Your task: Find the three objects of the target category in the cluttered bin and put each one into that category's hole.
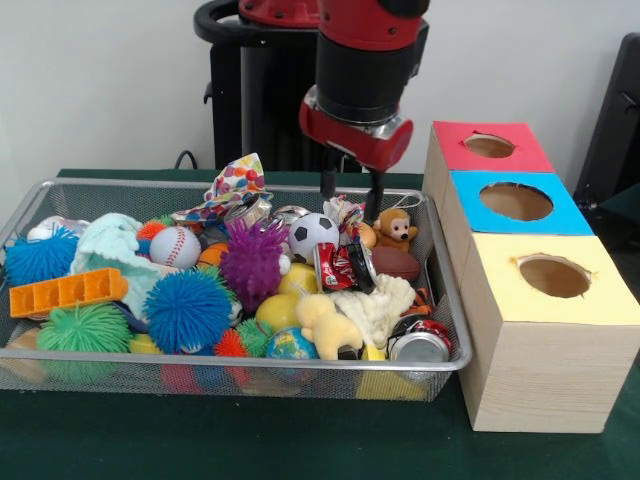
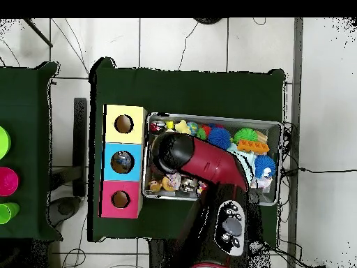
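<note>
A wire mesh bin (image 1: 440, 330) is set on the green table and is heaped with clutter: spiky rubber balls, a baseball, a soccer ball, crushed cans and plush toys. Just beside it, a wooden box (image 1: 545, 385) is placed, topped by three coloured panels in a row. A round hole is cut in each: the red hole (image 1: 489, 146), the blue hole (image 1: 516, 201) and the yellow hole (image 1: 554, 276).

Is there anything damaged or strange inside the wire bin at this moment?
Two drink cans look crushed: a red one lying in the right part of the bin, and another in its front corner beside the yellow-topped box. Otherwise only the expected jumble of toys.
</note>
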Controlling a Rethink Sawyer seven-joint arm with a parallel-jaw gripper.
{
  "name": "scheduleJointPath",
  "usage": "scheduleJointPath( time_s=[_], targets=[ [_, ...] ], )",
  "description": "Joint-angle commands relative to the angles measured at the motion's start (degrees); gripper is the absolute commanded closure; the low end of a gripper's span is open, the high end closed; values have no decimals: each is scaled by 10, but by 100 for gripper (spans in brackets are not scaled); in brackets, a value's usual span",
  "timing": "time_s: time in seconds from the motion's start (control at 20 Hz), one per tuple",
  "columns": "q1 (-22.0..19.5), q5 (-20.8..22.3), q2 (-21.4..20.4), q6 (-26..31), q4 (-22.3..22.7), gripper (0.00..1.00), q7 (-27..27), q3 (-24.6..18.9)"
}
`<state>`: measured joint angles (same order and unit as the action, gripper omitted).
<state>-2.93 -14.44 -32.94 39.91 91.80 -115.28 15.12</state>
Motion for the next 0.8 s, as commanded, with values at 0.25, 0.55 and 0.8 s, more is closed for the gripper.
scheduleJointPath(
  time_s=[0.25, 0.55, 0.8],
  targets=[
    [-20, 13, -17, -94, 123, 0, -36, -72],
    [-25, -6, -19, -84, 154, 0, -52, -88],
    [-29, -11, -8, -111, 170, 0, -62, -99]
  ],
)
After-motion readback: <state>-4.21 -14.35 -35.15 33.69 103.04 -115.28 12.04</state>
